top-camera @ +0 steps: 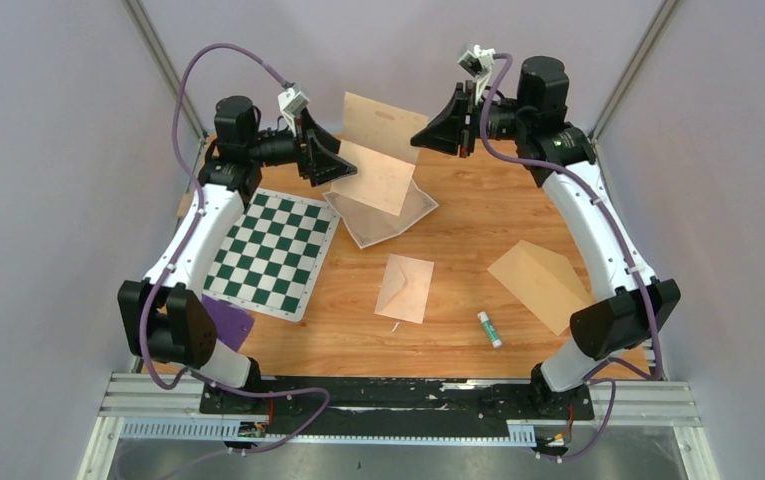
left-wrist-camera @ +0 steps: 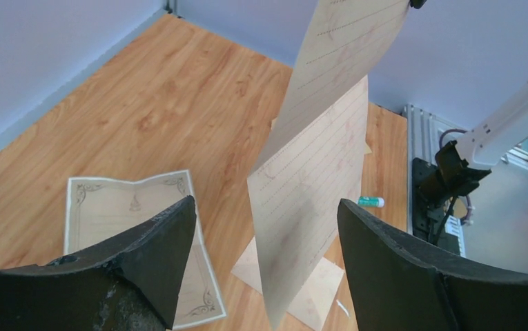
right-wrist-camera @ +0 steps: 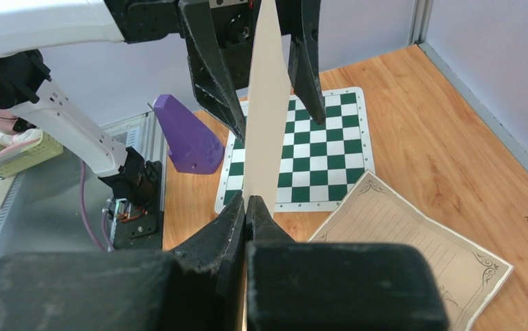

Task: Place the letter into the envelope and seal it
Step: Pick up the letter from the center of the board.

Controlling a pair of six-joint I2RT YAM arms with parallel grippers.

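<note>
Right jaws clamp the sheet (left-wrist-camera: 316,207), ruled only in left-wrist view; left jaws apart.

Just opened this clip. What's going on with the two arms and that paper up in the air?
The right gripper is shut on one edge of a lined sheet and holds it upright in the air over the far part of the table. The left gripper is open, one finger on each side of the same sheet, not yet closed on it. The bordered letter lies flat on the table below. The envelope and glue stick lie nearer the bases, away from both grippers.
</note>
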